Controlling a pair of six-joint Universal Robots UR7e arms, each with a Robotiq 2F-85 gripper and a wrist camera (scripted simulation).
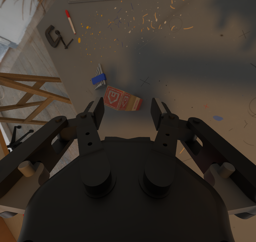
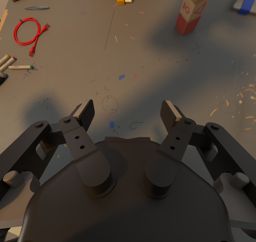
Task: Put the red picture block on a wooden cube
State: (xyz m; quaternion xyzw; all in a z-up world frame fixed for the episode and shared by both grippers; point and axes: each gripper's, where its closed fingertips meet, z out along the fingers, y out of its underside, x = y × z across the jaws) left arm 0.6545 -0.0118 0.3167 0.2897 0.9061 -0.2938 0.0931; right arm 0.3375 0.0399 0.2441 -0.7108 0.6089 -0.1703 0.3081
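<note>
Red picture block [image 1: 112,97] already tops a stack of wooden cubes [image 1: 130,103] on the worktop [image 1: 180,69], beside a blue-holdered key set [image 1: 98,78]. Left end effector [image 1: 127,110] and right end effector [image 2: 127,115] both gape empty; placement looks done, so next comes only pulling away without nudging the stack.

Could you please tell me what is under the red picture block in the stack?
The red picture block tops a stack. Under it sits a wooden cube, then another cube with a red base. The faces where they meet are hidden.
</note>
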